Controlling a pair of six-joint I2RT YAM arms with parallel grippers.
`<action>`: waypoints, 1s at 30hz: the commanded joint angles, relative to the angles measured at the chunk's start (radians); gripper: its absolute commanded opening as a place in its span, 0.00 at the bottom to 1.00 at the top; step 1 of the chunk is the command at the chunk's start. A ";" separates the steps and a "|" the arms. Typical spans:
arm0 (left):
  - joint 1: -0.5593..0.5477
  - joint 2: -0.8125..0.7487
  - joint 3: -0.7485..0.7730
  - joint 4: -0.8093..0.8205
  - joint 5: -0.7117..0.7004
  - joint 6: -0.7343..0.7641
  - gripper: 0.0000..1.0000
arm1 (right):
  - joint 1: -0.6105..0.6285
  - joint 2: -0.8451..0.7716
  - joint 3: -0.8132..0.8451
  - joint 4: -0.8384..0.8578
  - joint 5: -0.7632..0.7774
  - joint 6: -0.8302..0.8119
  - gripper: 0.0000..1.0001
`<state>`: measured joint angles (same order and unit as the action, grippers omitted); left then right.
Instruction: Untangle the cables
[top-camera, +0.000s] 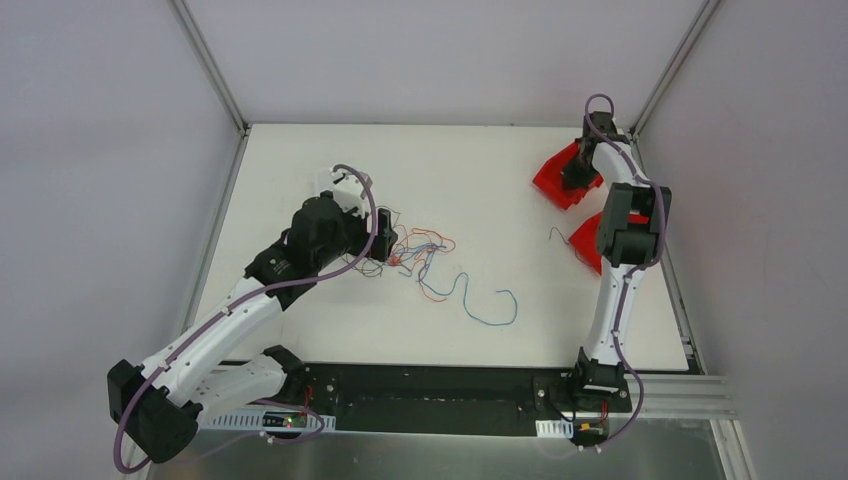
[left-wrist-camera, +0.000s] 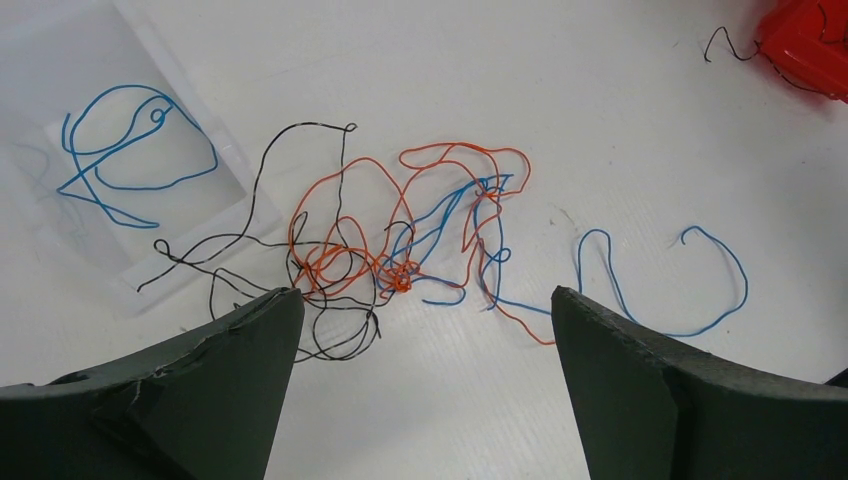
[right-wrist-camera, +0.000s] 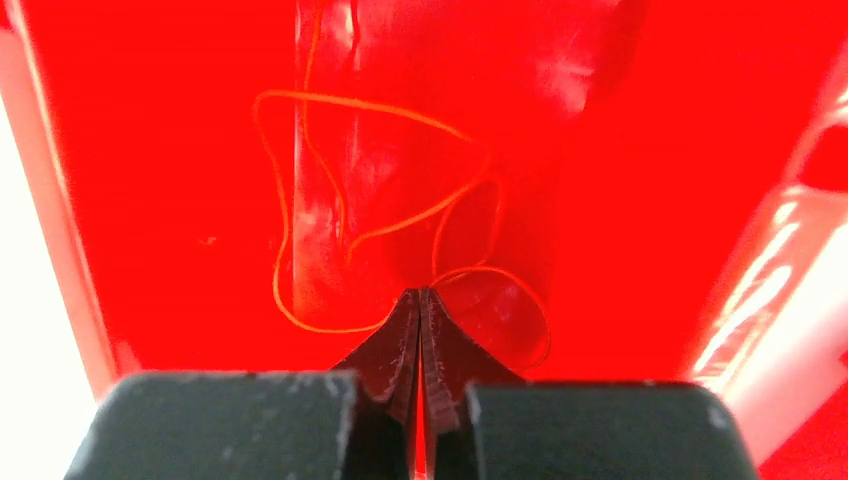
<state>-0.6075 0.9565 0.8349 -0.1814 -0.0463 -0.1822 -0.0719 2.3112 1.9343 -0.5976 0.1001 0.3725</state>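
Observation:
A tangle of thin orange, blue and black cables (top-camera: 420, 255) lies mid-table. My left gripper (top-camera: 385, 250) is at its left edge, open and empty. In the left wrist view the left gripper (left-wrist-camera: 425, 292) has its jaws wide apart just short of the orange knot (left-wrist-camera: 400, 278), and black strands (left-wrist-camera: 300, 250) reach the left finger. A loose blue cable (top-camera: 490, 305) curls to the right of the tangle. My right gripper (right-wrist-camera: 420, 292) is inside the far red bin (top-camera: 560, 175), shut with a thin orange cable (right-wrist-camera: 290, 250) meeting its tips.
A second red bin (top-camera: 590, 240) sits nearer, with a short black cable (top-camera: 556, 236) on the table beside it. A clear tray (left-wrist-camera: 60, 60) holding a coiled blue cable (left-wrist-camera: 130, 160) lies at the upper left of the left wrist view.

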 joint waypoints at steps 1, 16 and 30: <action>0.001 -0.034 -0.005 0.017 -0.002 0.012 0.99 | 0.024 0.015 0.027 -0.093 -0.041 -0.035 0.00; 0.001 -0.122 -0.041 0.005 -0.008 -0.022 0.99 | 0.142 -0.187 -0.338 -0.015 -0.202 0.005 0.00; 0.001 -0.104 -0.027 0.003 0.006 -0.032 0.99 | 0.226 -0.508 -0.543 0.048 -0.185 0.046 0.00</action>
<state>-0.6075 0.8494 0.8013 -0.1856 -0.0460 -0.1978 0.1577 1.8706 1.3304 -0.5354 -0.1097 0.4149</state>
